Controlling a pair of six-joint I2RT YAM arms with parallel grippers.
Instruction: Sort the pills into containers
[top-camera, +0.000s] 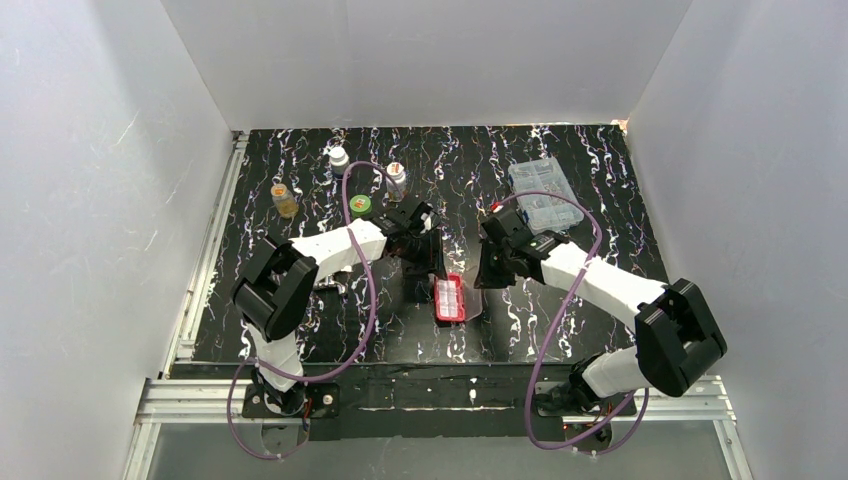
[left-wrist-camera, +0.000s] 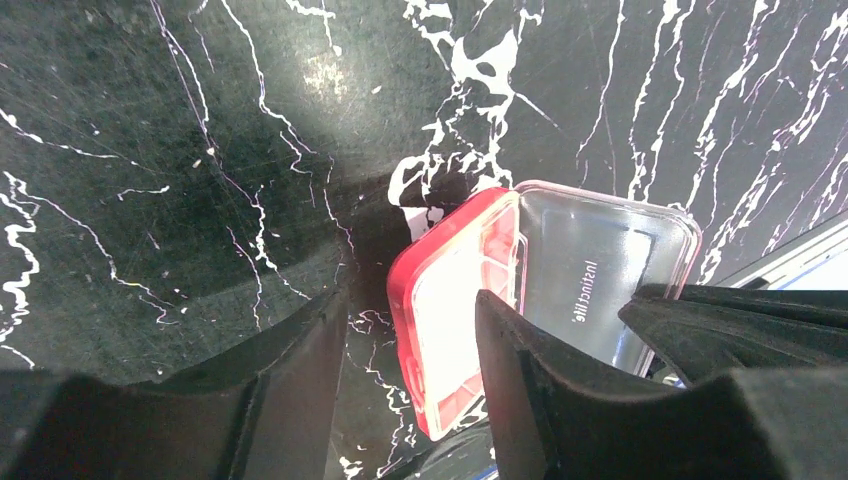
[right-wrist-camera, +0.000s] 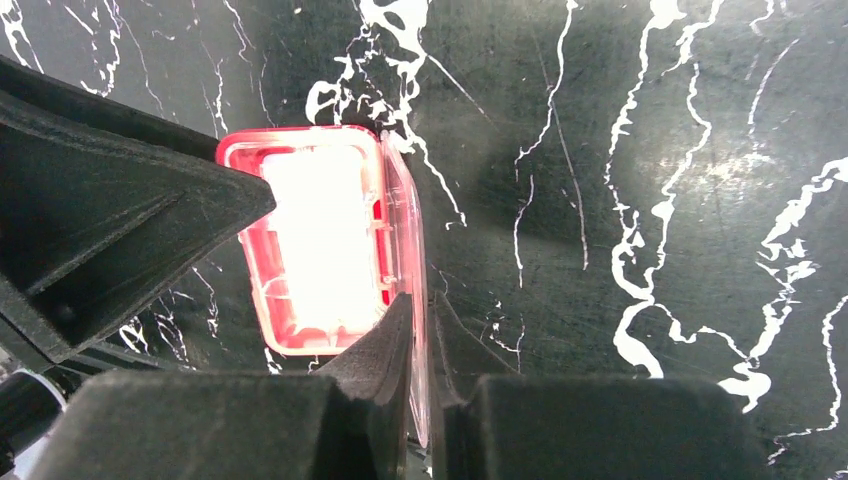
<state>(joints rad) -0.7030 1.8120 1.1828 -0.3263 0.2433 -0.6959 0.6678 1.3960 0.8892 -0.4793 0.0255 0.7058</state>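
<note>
The red pill case (top-camera: 450, 299) lies at the table's middle, and its whitish containers (left-wrist-camera: 455, 300) glare bright. Its clear lid (left-wrist-camera: 600, 270) stands swung open to the right. My left gripper (left-wrist-camera: 410, 345) is open; the case's left rim sits in the gap, and the right finger (left-wrist-camera: 520, 380) hangs over the compartments. In the top view this left gripper (top-camera: 432, 265) is at the case's far end. My right gripper (right-wrist-camera: 420, 320) is shut on the lid's (right-wrist-camera: 405, 230) thin edge, beside the case (right-wrist-camera: 320, 230). I cannot make out any pills.
At the back left stand a white bottle (top-camera: 339, 157), an amber bottle (top-camera: 284, 200) and a third bottle (top-camera: 396, 180), with a green cap (top-camera: 360, 205) nearby. A clear organiser box (top-camera: 545, 195) sits at the back right. White walls close in three sides.
</note>
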